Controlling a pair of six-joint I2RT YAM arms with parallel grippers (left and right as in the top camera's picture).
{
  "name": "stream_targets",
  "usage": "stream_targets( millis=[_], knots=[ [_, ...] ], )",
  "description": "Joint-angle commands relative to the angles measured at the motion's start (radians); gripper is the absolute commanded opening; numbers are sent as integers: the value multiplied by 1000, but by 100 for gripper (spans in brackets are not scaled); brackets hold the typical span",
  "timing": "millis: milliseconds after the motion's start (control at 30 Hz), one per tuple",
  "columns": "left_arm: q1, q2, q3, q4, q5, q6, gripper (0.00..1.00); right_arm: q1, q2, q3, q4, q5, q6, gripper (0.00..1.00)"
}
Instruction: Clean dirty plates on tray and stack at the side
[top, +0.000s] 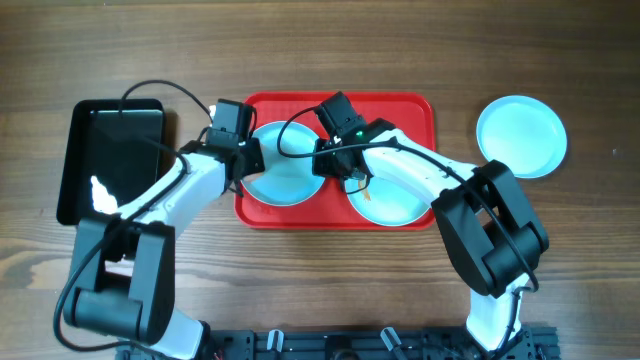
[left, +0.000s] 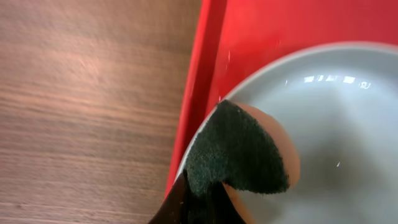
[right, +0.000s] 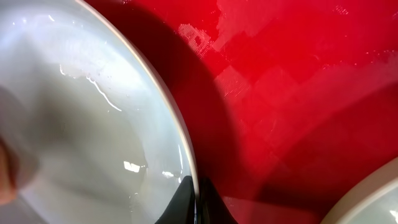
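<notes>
Wood-grain desk (top: 320, 60) fills the overhead view, carrying a red tray (top: 410, 110) and, out beyond the left arm, a black tray (top: 75, 190). Both arms meet over the first plate (top: 285, 180) on the red tray, with the left end effector (top: 243, 158) at one rim and the right end effector (top: 335, 165) at the opposite rim. A second plate (top: 395, 205) bearing an orange smear (top: 366, 196) lies just past the right end effector. A third plate (top: 520, 135) rests on the desk well beyond it, likely marking the stacking spot.

From the left wrist, the fingers pinch a green-faced sponge (left: 236, 149) laid on the first plate's edge, apparently for scrubbing.

From the right wrist, the fingers are pressed together on that plate's rim, seemingly to steady it.
</notes>
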Motion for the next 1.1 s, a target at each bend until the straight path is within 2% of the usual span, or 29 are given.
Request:
stream_targets(
  millis=[0,200,367,600,767,933,1067],
  knots=[
    [34,-109,47,1,-4,24,4,-4,53,-41,-38,63,-8,4],
    [34,-281,51,-41,138,23,4,-4,53,-41,-16,62,-14,4],
    [43,-374,51,-213,131,20,4,-4,52,-30,4,32,-82,4],
    [90,-364,41,-425,135,20,4,-7,-27,71,-76,37,-182,4],
    [97,-364,41,-443,137,20,4,-7,-146,173,-179,195,-249,4],
    [97,-364,41,-442,271,21,4,-7,-233,311,-325,433,-321,4],
    [97,-364,41,-446,280,21,4,-7,-276,344,-364,568,-396,4]
  ],
)
